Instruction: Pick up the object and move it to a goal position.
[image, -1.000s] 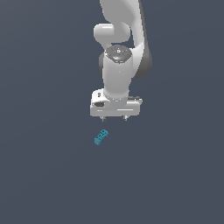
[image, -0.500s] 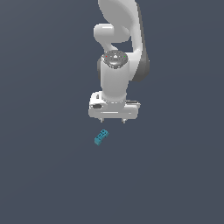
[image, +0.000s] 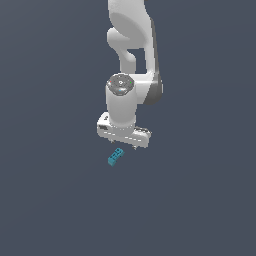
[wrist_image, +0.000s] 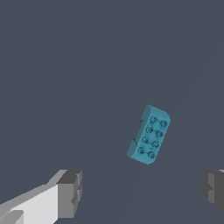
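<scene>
Block (image: 116, 157), teal, studded, lies flat on the floor at about 7 o'clock just below the gripper (image: 123, 143), untouched; likely rigid, light and smooth-sided, best pinched across its narrow width at mid-length, between the fingers (wrist_image: 70, 193), which are spread wide and empty.

A plain, dark grey-blue surface (image: 55, 200) spreads beneath and all around the pincer, uniform in both views.
</scene>
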